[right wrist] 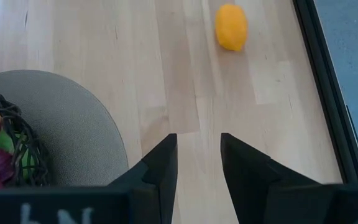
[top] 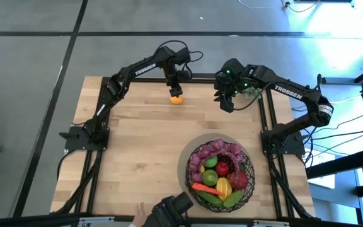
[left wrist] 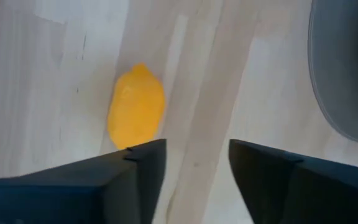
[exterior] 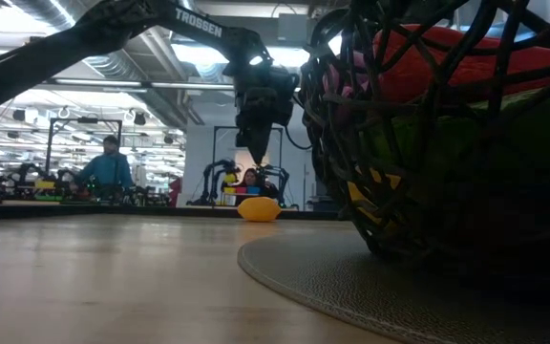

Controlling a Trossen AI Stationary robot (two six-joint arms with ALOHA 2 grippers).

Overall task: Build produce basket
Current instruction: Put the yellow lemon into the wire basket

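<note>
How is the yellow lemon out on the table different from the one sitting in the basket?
The loose lemon lies alone on the bare wood at the table's far edge, right beneath the left gripper; the basket lemon sits packed among other produce inside the basket. The loose one looks more orange, the basket one paler yellow. Both are small, oval toy lemons.

Both arms are black jointed links lettered TROSSEN in white, trailing black cables, ending in flat, squared dark fingers (right wrist: 163, 165).
</note>
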